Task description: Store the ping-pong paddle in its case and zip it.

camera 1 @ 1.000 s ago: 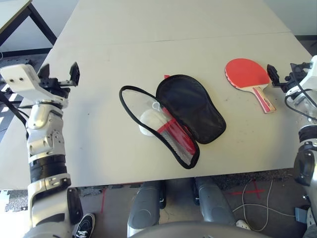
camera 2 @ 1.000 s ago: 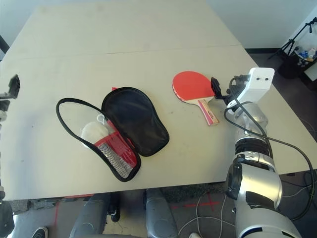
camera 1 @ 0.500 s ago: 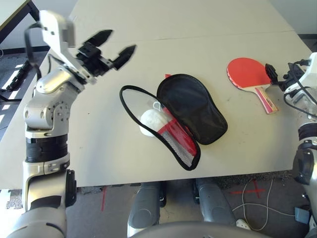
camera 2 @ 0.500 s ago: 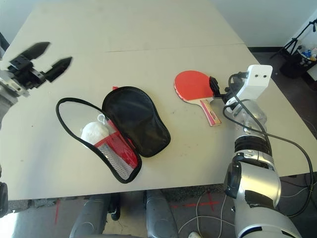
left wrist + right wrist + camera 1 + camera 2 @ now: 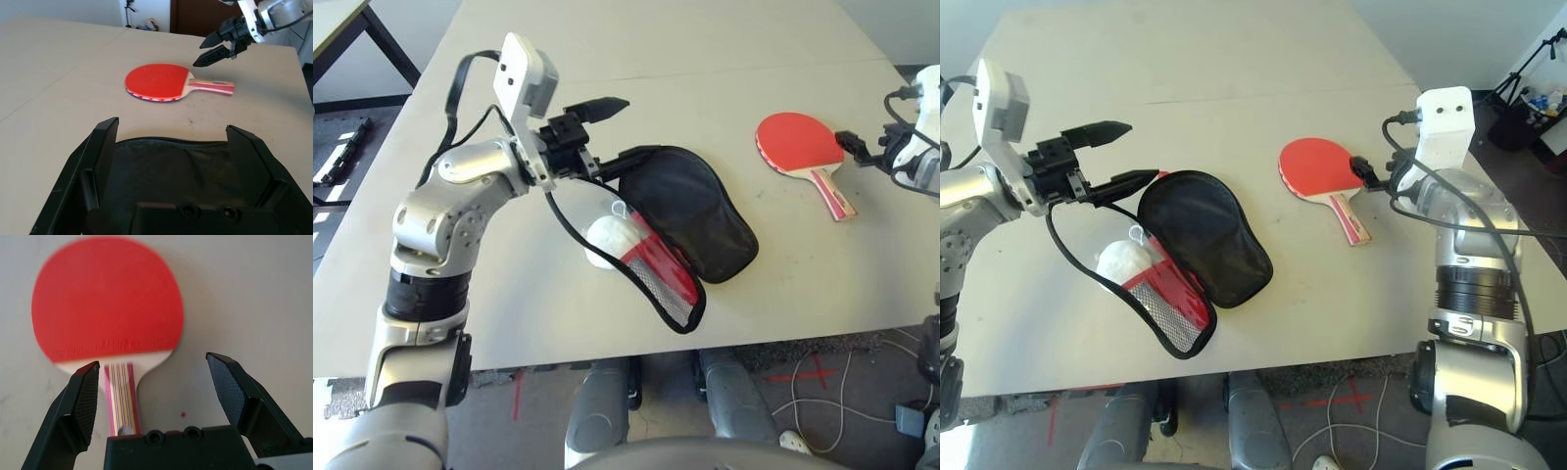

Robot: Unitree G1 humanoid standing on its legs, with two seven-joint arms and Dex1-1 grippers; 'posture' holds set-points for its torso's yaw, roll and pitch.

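The ping-pong paddle (image 5: 800,147) lies flat on the table at the right, red face up, its pale striped handle (image 5: 121,396) pointing toward the table's near right. My right gripper (image 5: 1363,171) hovers open just above that handle. The case (image 5: 690,211) lies unzipped in the middle of the table, its black-lined flap folded open to the right. Its red and mesh half holds a white pouch (image 5: 612,240). My left gripper (image 5: 607,132) is open above the case's far left edge, with nothing between its fingers.
The table (image 5: 509,294) is pale and wide, with bare room at the far side and the near left. A seam crosses the table behind the case. The near edge runs just below the case, with floor and cables beyond it.
My left arm has swung from the table's left edge in over the case's far end. My right gripper has shifted slightly over the paddle handle. Paddle and case lie where they were.
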